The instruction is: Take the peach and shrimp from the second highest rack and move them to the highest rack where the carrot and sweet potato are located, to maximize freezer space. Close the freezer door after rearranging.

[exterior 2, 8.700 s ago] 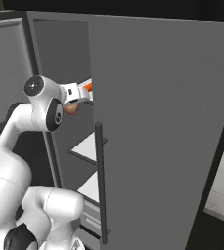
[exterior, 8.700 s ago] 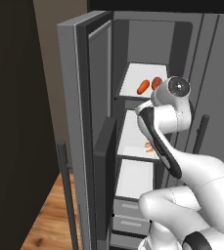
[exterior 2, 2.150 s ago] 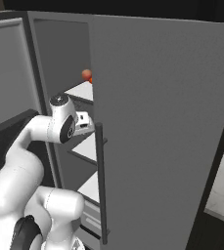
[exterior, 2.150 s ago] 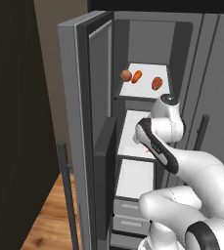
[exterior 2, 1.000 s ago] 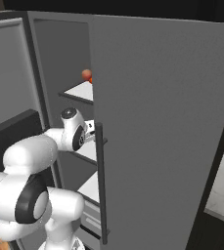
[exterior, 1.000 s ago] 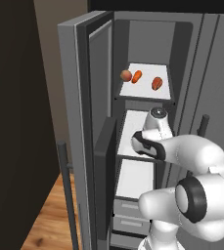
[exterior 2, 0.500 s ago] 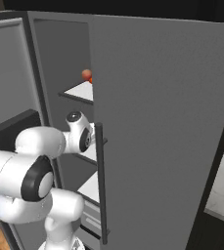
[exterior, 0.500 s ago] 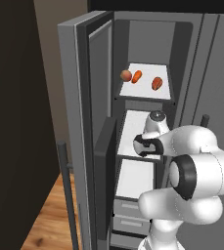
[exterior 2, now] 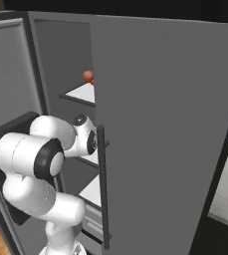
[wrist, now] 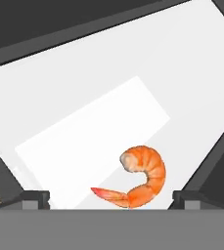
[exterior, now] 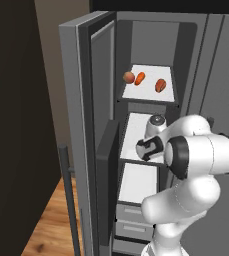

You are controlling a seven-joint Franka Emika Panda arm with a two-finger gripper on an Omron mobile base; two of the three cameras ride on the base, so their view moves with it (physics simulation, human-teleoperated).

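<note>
Three items sit on the highest rack (exterior: 168,95): peach (exterior: 129,77) far left, carrot (exterior: 140,78) beside it, sweet potato (exterior: 160,85) right. On the second highest rack (wrist: 84,97), the shrimp (wrist: 142,177) lies between the spread, empty end effector (wrist: 111,197) fingertips (wrist: 34,197).

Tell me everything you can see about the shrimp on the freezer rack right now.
The shrimp is orange, curled into a hook, with a paler, rounded head end at the top of the curl and a thin, redder pointed tail stretching out to the side. Faint segment bands cross its back. It lies flat on the white rack, alone, with nothing else touching it. In the hand view it sits between the two dark finger tips of the gripper, which is open and not gripping it.
</note>
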